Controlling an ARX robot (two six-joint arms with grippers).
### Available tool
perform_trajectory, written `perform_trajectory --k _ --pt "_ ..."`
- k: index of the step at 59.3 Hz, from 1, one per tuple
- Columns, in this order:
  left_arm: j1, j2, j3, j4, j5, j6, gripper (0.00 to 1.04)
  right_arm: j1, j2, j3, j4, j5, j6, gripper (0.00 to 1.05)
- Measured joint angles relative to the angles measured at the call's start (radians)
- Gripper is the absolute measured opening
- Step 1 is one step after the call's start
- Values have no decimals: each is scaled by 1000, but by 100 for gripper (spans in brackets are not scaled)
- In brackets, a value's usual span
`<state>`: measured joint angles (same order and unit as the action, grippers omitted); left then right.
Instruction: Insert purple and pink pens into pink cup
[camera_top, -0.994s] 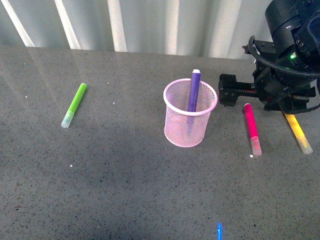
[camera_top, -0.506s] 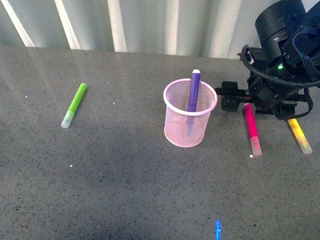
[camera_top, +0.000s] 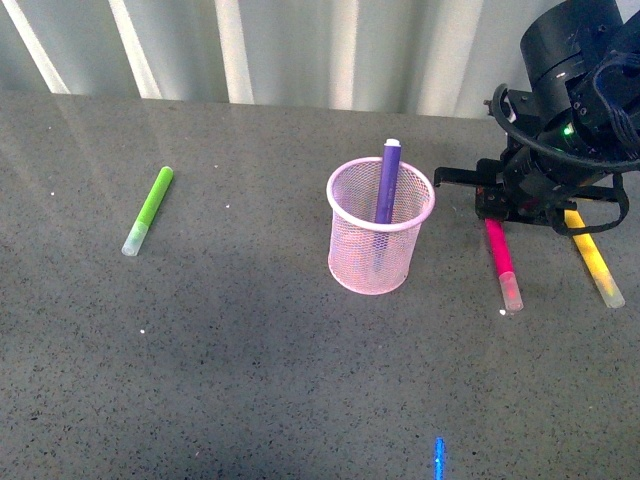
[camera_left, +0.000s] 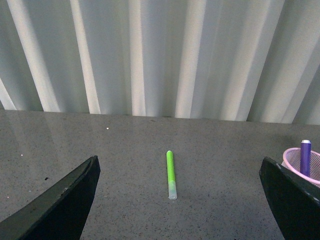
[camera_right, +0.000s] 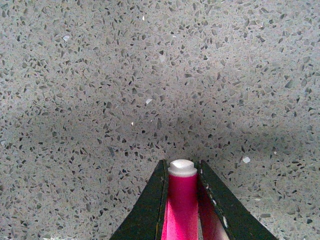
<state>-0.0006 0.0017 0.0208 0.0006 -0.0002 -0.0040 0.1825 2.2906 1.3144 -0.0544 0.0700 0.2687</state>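
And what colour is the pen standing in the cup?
The pen is purple, white-tipped; front view shows it best.

- Most likely a robotics lab or test bench.
- A bare grey speckled stone-look tabletop (camera_top: 250, 380) fills the lower frame.
- Plain pale ribbed wall panelling (camera_top: 300, 50) runs along the top.
- A black cabled robot arm (camera_top: 575, 70) sits at the upper right.

pink pen (camera_top: 502, 258): far end hidden under right fingers (camera_top: 483, 204) | yellow marker (camera_top: 595, 262): likewise | pink cup (camera_left: 292, 163): wholly in frame
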Motion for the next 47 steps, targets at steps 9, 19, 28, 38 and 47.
perform_trajectory --k 9,19,28,38,47 --pt "0 0 0 0 0 0 98 -10 -5 -11 27 8 8 12" --pt "0 0 0 0 0 0 98 -24 -54 -84 174 63 -36 12" --pt "0 0 0 0 0 0 98 -29 -193 -184 485 58 -85 12" --pt "0 0 0 0 0 0 98 1 -340 -262 805 47 -147 12" --pt "0 0 0 0 0 0 98 79 -404 -372 1132 -89 -193 12"
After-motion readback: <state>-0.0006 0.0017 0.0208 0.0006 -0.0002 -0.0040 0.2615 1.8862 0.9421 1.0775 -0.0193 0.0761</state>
